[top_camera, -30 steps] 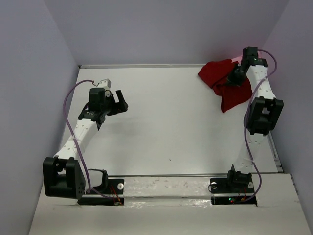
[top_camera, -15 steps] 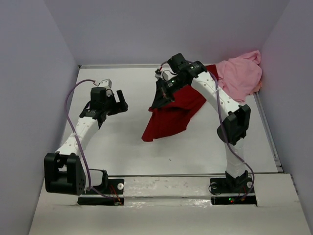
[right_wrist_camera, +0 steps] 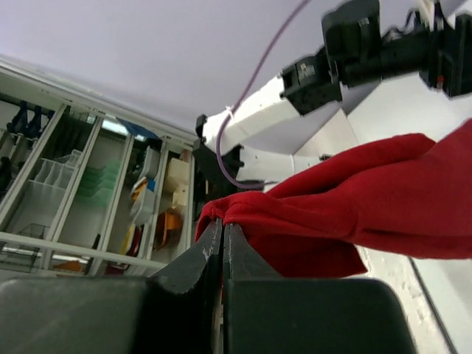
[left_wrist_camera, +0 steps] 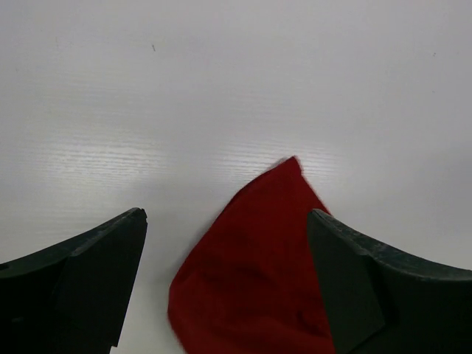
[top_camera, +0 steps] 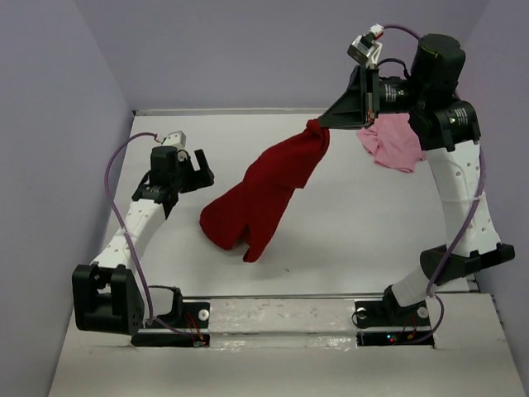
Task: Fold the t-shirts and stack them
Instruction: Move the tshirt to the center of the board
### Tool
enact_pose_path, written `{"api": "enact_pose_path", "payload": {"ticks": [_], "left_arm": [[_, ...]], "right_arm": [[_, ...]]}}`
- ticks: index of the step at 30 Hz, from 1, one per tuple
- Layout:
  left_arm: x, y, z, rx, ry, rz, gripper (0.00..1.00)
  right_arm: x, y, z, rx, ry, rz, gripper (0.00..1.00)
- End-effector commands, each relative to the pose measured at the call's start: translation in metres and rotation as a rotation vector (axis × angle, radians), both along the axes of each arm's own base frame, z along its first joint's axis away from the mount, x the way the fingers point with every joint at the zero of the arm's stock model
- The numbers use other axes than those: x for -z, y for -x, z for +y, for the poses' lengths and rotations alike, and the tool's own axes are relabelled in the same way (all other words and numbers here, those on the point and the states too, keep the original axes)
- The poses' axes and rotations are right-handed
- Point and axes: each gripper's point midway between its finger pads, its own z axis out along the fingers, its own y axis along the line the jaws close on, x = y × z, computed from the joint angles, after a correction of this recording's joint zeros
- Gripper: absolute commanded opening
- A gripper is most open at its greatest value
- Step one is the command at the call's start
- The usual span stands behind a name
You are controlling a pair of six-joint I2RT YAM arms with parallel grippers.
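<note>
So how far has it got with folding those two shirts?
Nothing looks folded or stacked yet. In hand: the right end effector is shut on one end of the dark red t-shirt, holding it high while the rest hangs toward the table. The left end effector is open and empty nearby. To do: flatten and fold the red one, fold the light pink t-shirt, crumpled at the far right, then stack them.
</note>
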Motion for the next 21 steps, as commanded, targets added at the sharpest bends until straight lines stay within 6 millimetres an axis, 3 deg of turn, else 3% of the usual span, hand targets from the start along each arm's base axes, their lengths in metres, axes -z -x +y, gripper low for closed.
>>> {"api": "enact_pose_path", "payload": {"ticks": [1,7,8,14,16,21], "left_arm": [[-0.030,-0.003,-0.009,0.032,0.038,-0.088,0.99],[-0.042,0.004,-0.020,0.065,0.099,-0.108,0.99],[-0.043,0.005,-0.020,0.063,0.107,-0.109,0.99],[-0.038,0.014,-0.021,0.072,0.108,-0.101,0.99],[-0.037,0.015,-0.020,0.073,0.105,-0.099,0.99],[-0.036,0.016,-0.021,0.079,0.101,-0.094,0.99]], "right_arm": [[0.057,-0.041,0.002,0.038,0.048,0.125,0.00],[0.134,-0.084,0.001,0.187,0.186,0.202,0.00],[0.164,-0.099,-0.003,0.255,0.274,0.204,0.00],[0.259,-0.171,-0.055,0.507,0.541,0.218,0.00],[0.280,-0.186,-0.074,0.570,0.626,0.220,0.00],[0.346,-0.208,-0.096,0.567,0.848,0.295,0.00]]}}
